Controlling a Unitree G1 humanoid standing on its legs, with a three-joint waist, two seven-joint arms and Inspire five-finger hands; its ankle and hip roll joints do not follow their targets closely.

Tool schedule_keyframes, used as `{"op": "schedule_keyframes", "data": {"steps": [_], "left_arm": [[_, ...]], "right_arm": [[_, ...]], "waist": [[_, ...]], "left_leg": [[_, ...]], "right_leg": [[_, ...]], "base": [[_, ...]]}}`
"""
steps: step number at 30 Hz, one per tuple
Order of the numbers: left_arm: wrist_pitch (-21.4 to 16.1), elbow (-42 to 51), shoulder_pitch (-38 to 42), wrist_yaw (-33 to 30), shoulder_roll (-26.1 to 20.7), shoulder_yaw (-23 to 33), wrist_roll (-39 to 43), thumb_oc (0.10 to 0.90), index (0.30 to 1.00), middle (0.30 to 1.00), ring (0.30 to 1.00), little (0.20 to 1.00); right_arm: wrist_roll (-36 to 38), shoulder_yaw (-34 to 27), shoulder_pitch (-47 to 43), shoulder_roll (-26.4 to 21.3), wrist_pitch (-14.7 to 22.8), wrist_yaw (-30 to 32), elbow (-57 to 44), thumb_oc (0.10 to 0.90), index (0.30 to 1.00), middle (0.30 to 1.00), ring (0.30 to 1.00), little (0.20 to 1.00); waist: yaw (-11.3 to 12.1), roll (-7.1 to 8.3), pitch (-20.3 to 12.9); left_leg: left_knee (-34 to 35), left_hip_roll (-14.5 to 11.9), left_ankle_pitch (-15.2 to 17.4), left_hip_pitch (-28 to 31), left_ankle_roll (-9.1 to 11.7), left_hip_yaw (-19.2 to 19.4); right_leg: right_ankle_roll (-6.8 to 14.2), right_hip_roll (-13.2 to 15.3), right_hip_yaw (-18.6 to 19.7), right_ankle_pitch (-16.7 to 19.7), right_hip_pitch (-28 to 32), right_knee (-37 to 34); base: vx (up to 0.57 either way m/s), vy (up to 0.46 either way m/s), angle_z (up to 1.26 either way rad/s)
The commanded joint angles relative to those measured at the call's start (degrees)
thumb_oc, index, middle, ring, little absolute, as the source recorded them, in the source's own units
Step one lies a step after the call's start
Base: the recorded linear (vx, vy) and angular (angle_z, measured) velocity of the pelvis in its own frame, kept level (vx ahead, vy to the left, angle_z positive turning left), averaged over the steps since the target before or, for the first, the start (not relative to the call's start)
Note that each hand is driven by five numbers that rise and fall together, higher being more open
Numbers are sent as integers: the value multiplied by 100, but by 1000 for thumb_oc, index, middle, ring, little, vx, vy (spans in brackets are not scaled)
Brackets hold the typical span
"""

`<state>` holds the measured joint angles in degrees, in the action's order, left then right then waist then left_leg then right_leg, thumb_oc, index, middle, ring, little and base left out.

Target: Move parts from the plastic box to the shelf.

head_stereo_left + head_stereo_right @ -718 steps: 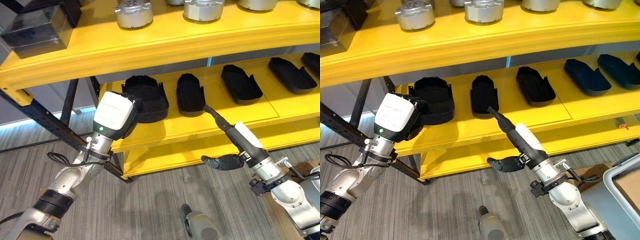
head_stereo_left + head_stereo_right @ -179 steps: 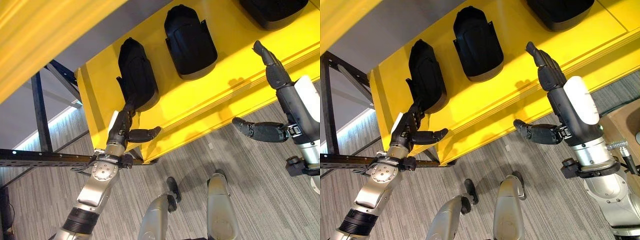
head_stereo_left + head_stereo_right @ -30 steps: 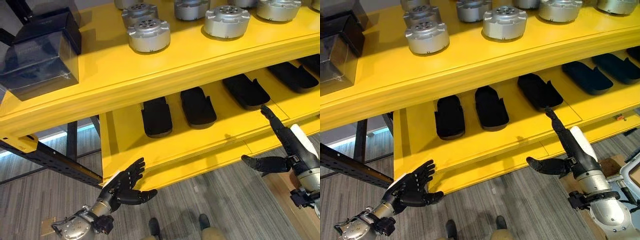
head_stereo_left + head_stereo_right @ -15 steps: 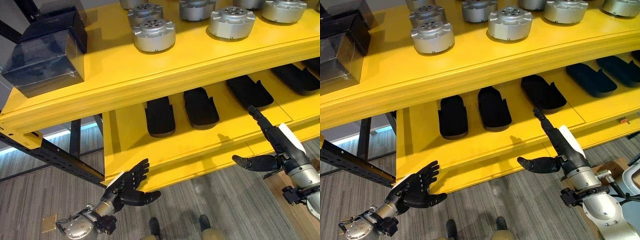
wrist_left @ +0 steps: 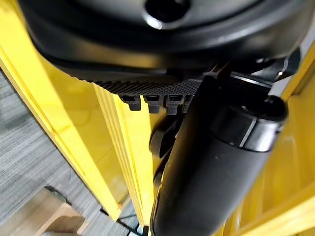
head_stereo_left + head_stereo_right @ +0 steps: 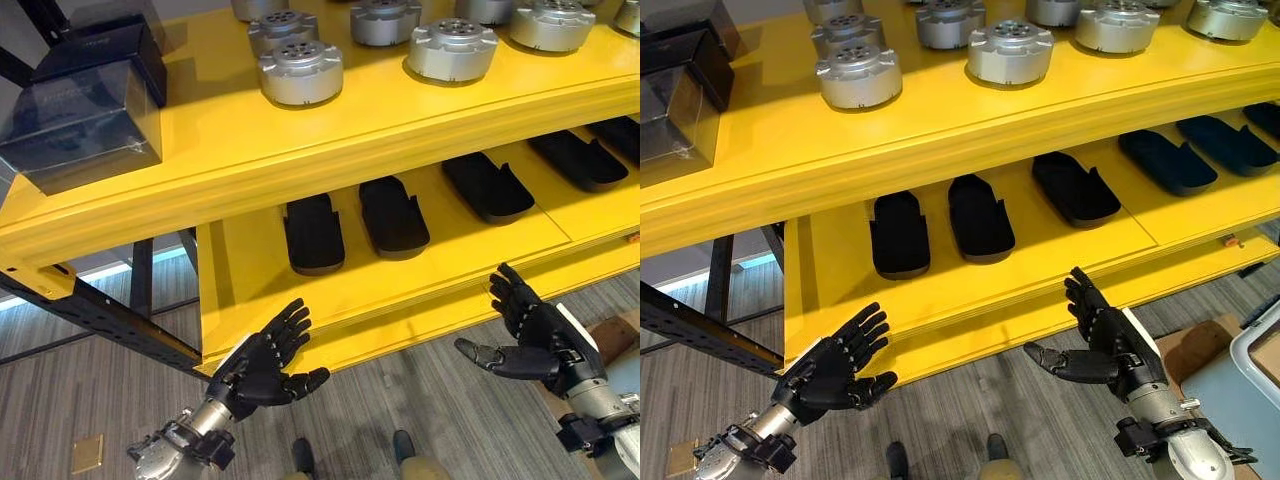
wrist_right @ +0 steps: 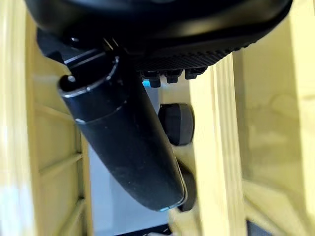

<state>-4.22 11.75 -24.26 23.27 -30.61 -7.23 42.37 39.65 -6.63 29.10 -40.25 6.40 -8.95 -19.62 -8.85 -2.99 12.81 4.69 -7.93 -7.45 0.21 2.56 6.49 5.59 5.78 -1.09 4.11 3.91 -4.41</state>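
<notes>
Several black shell-shaped parts lie on the lower tier of the yellow shelf; the two nearest me are a part and its neighbour. My left hand hovers open below the shelf's front edge at the left, fingers spread, holding nothing. My right hand is open too, in front of the lower edge at the right, palm turned inward and empty. The left wrist view shows that hand's thumb against the yellow shelf edge. The right thumb shows the same way in the right wrist view.
Silver round parts stand in rows on the upper tier. A dark see-through box sits at its left end. A black steel brace runs under the shelf's left corner. A brown carton and a pale grey-blue bin stand at the lower right.
My right hand has drawn back from the lower tier and dropped below its front edge. The left hand has moved down, with its fingers spread wider.
</notes>
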Motion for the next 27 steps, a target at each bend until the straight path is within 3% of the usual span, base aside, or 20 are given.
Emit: {"op": "schedule_keyframes", "data": {"steps": [1, 10, 27], "left_arm": [[-615, 315, 268, 276, -246, 213, 169, 900, 1000, 1000, 1000, 1000], [-796, 336, 293, 160, -267, 141, 422, 900, 1000, 1000, 1000, 1000], [-646, 495, 240, 138, -324, 125, 498, 900, 1000, 1000, 1000, 1000]], "right_arm": [[419, -50, -448, -12, 822, -33, -354, 900, 1000, 1000, 1000, 1000], [577, 5, -349, 155, 1019, -70, -239, 900, 1000, 1000, 1000, 1000], [649, 2, -294, 61, 980, -15, -319, 900, 1000, 1000, 1000, 1000]], "waist": [[9, 244, -213], [-52, 211, -260], [-31, 233, -298]], "left_leg": [[31, -519, 464, 334, 308, 331], [31, -479, 485, 367, 290, 364], [31, -449, 518, 403, 268, 366]], "right_leg": [[-206, -53, -413, -718, -163, 373], [-192, -25, -387, -702, -130, 342], [-169, -9, -402, -684, -80, 296]], "base": [[0, 0, 0], [22, 9, 0], [0, 0, 0]]}}
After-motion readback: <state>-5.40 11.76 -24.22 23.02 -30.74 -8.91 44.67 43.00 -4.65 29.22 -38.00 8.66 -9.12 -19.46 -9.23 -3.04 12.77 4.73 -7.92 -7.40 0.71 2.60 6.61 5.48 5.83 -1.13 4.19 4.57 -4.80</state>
